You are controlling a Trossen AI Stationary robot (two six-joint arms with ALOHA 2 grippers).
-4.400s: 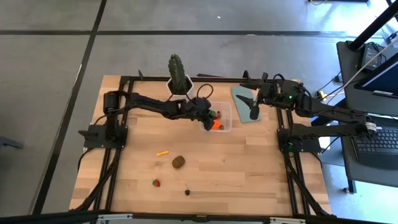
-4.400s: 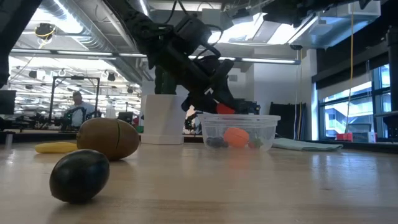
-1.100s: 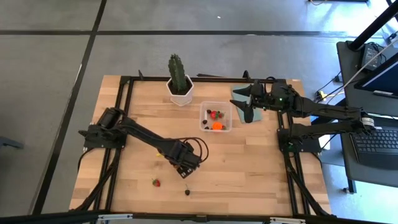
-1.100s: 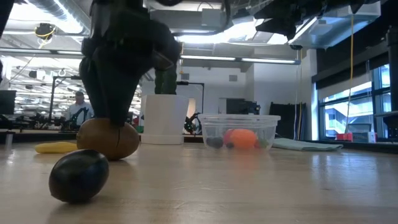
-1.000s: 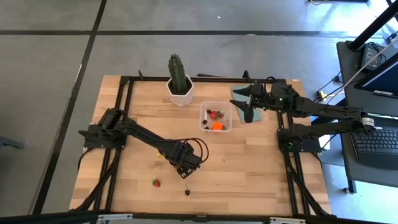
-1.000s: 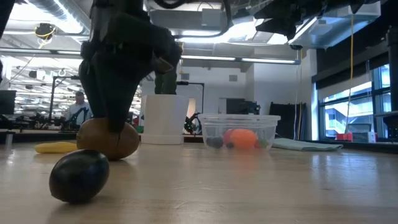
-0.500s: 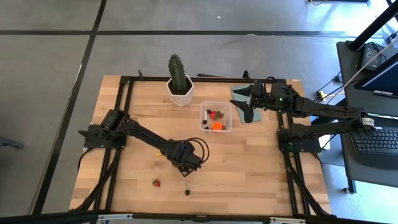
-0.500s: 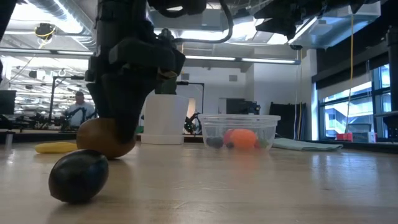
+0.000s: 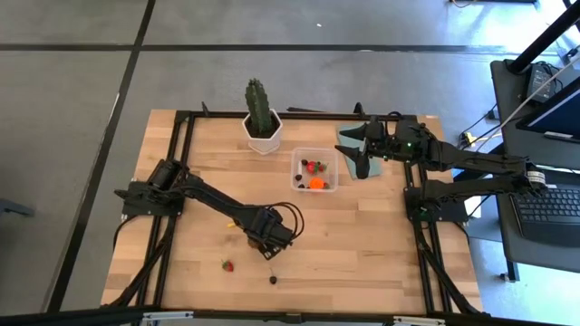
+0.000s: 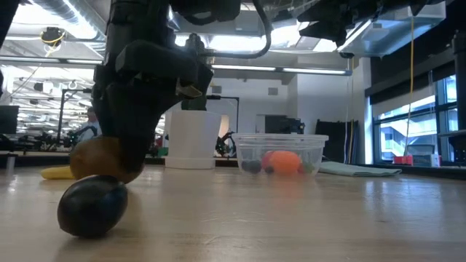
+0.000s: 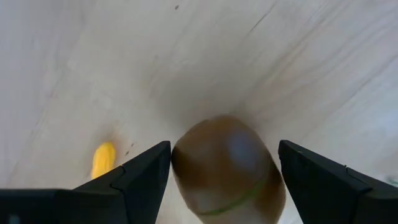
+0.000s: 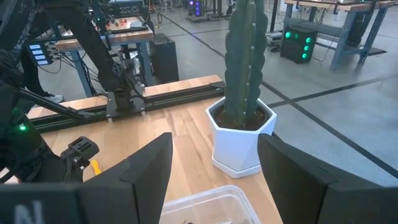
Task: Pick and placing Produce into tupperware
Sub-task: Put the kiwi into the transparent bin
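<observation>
Table (image 9: pixel 362 244): left fingers (image 11: pixel 144 174) around brown oval (image 11: pixel 227 167)

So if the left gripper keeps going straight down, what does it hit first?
The brown oval: it sits between the open fingers of the left gripper, with bare table beyond. Contact cannot be told.

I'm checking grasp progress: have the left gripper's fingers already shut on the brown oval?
No. In the left wrist view the brown oval sits between the left gripper's open fingers, with gaps on both sides.
</observation>
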